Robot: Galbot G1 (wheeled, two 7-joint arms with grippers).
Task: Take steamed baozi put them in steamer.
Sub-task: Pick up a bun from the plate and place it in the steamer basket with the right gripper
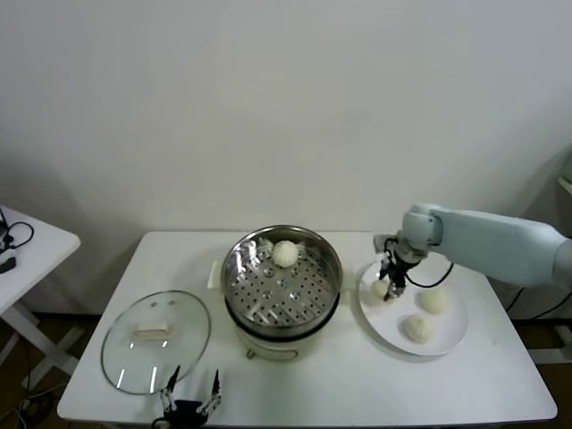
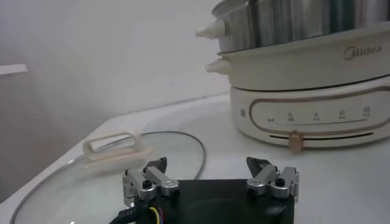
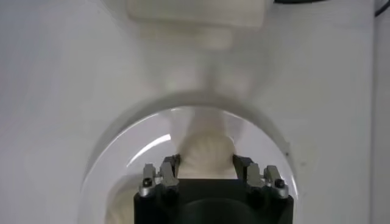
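While the right gripper (image 1: 390, 288) is over the far-left part of the white plate (image 1: 451, 335), I note its fingers (image 3: 169, 171) pressed in on either side of a bun (image 3: 206, 153), pinching it; the right wrist view shows the dough filling the gap between them. I judge the grasp made and the lift begun.

Two more buns (image 1: 434, 300) lie on the same plate, one toward the right and one (image 1: 417, 328) nearer the front edge, both apart from the gripper. A fourth bun (image 1: 285, 254) already rests on the perforated tray inside the steamer (image 1: 327, 259), toward its far side, which leaves most of the tray available for the others.

The steamer stands in the middle of the table (image 1: 357, 384), just left of the plate, so the carry across looks short. Its glass lid (image 1: 125, 357) lies flat on the table to the left, evidently set aside to keep the pot open.

The left gripper (image 2: 211, 176) waits at the front edge of the table, beside the lid, fingers spread and holding nothing.
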